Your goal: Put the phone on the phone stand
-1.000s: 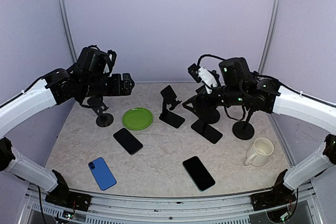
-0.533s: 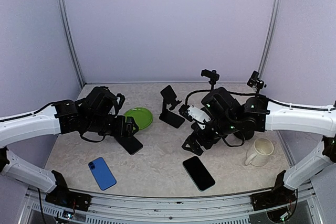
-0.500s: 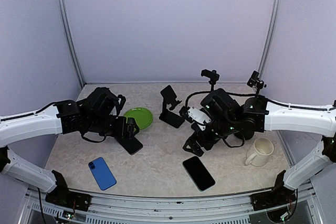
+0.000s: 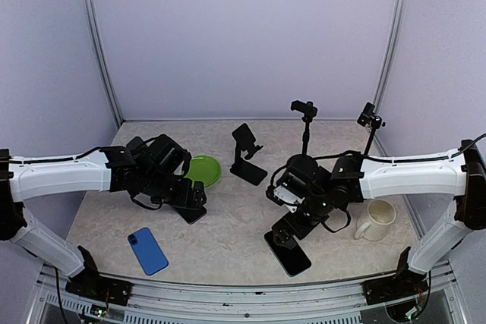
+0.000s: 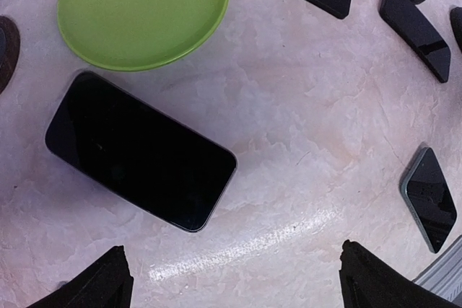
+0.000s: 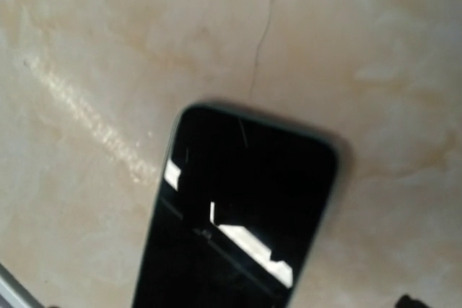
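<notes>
The worktop [image 4: 228,237] is pale and marbled, boxed in by lilac walls [image 4: 243,36] with metal posts [image 4: 95,36] at the back corners. From above, a green plate [image 4: 201,171] sits left of centre and a folding stand [image 4: 247,153] behind the middle. Two pole stands [image 4: 304,123] rise at the back right, a mug [image 4: 374,220] sits at the right, and a blue phone [image 4: 147,250] lies at the front left. All three phones lie flat on the worktop, apart from the stand.

The left end effector [image 4: 190,201] sits low over the left phone [image 4: 194,213] and hides most of it from above. Its wrist view shows that phone [image 5: 141,151] whole, screen up, just beside the plate [image 5: 144,9]. The fingers [image 5: 97,283] are spread wide at the bottom corners with nothing between them.

The right end effector [image 4: 287,231] hangs over the far end of the right phone [image 4: 292,256]. Its wrist view gives a blurred close look at the phone [image 6: 238,221], glare on the glass. Only a dark tip shows at the lower right corner, so the fingers seem wide apart, gripping nothing.
</notes>
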Controlling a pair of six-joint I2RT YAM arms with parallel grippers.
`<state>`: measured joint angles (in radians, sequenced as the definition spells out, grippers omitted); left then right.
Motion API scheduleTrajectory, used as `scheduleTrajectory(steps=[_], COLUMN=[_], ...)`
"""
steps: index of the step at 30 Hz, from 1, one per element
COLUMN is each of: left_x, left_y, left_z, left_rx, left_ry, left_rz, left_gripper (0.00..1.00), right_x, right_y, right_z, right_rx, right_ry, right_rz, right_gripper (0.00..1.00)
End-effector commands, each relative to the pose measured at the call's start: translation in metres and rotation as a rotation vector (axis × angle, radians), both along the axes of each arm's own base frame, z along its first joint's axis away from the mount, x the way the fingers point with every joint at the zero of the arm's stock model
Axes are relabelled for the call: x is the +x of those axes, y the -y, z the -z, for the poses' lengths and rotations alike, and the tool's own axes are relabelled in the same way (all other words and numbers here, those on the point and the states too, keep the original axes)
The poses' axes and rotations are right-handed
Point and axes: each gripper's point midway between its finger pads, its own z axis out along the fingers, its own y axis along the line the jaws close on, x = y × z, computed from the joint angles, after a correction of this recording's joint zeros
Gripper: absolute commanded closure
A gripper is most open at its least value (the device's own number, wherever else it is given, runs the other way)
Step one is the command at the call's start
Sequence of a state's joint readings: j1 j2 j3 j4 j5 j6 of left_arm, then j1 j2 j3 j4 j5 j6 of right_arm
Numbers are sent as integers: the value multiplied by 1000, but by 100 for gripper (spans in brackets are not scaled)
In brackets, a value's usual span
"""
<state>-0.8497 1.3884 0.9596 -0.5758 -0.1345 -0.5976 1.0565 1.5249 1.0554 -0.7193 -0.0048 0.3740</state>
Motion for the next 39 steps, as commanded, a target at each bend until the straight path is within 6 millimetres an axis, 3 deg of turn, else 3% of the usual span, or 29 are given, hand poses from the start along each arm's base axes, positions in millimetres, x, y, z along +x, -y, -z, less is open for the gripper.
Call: scheduleTrajectory(steps=[1, 10, 28, 34, 39], left_x=[3, 2, 1, 4, 4], left_y=[4, -2, -18, -18, -13], left_z=[3, 2, -7, -11, -13], left_rx=[26, 25, 28, 12, -15], left_ry=[-5, 4, 23, 34, 37], left_rz=[32, 23, -4, -22, -30], left_gripper=[3, 2, 2, 2, 3], right_x=[-24, -41, -51, -44, -24], right_y=[7, 16, 16, 13, -12], right_z=[23, 41, 79, 77, 65], right_rx=[-66, -152, -315, -313, -251], right_ry=[-112, -180, -225, -187, -99], right_rz=[31, 98, 129, 118, 51], right_gripper=[0, 0, 1, 20, 29])
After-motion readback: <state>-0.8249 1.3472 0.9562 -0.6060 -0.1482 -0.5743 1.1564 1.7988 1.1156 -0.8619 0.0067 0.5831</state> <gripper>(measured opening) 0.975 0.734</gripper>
